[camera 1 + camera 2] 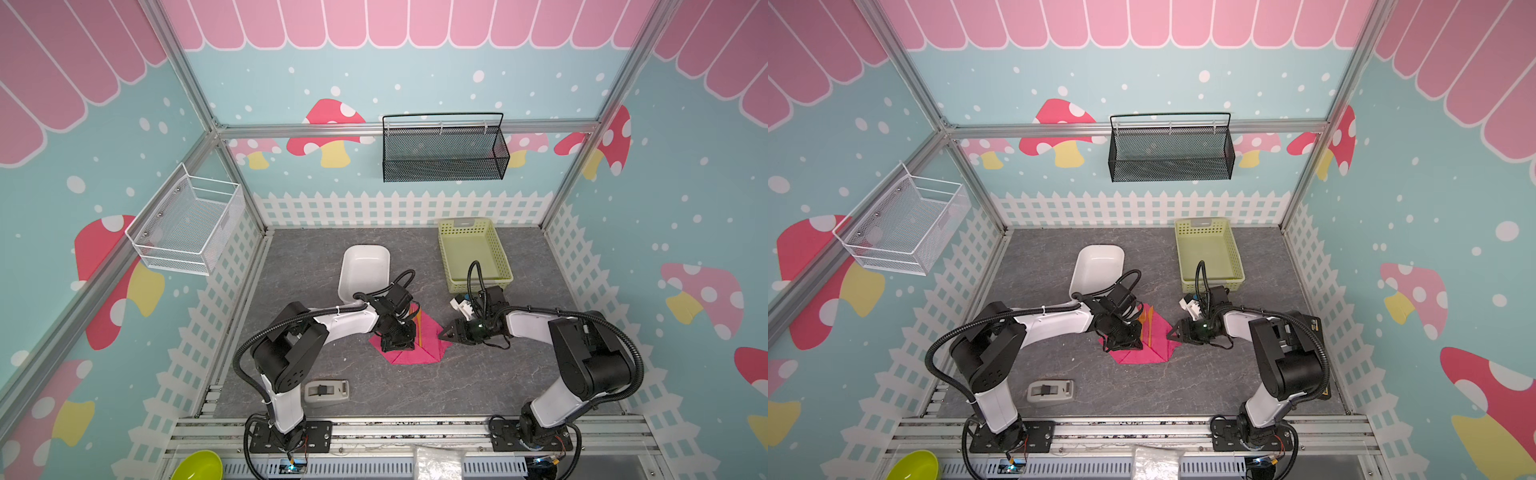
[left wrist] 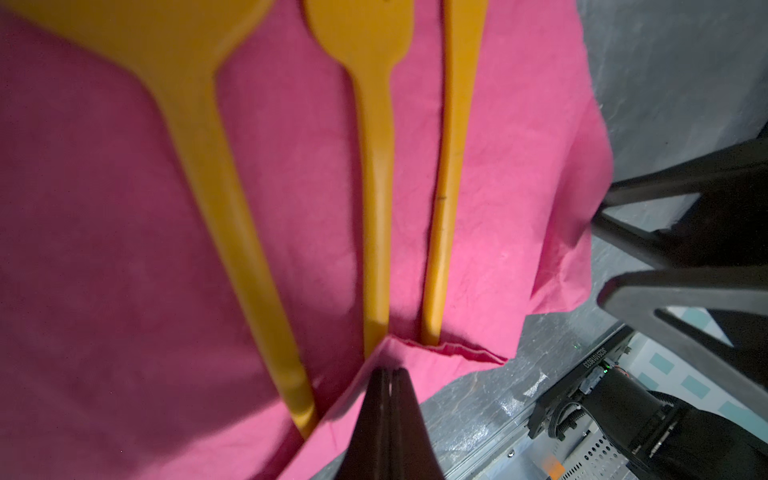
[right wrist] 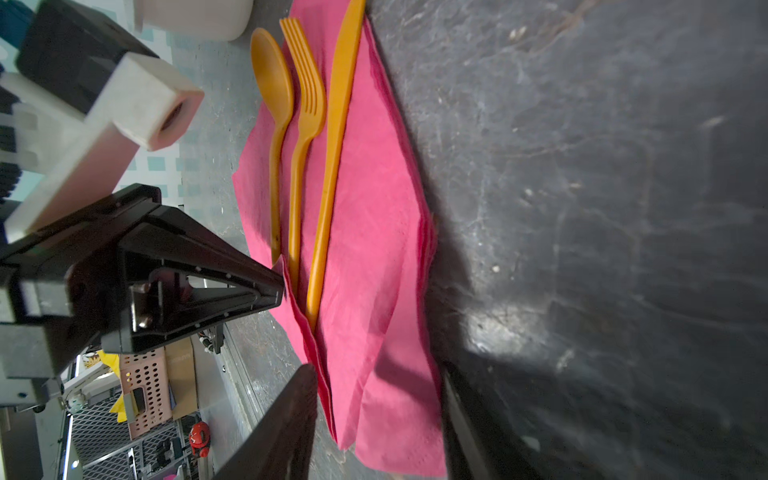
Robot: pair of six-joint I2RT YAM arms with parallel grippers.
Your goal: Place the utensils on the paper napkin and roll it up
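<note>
Where left pincer (image 2: 390, 376) nips napkin (image 2: 104, 257) edge, utensils (image 2: 377, 208) lie just beyond.

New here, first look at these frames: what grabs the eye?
The magenta paper napkin sits mid-table, with an orange spoon, fork and knife lying side by side on it. The left pincer is shut on the napkin's edge by the handle ends, holding a fold up. The right pincer stands open astride its right corner.
</note>
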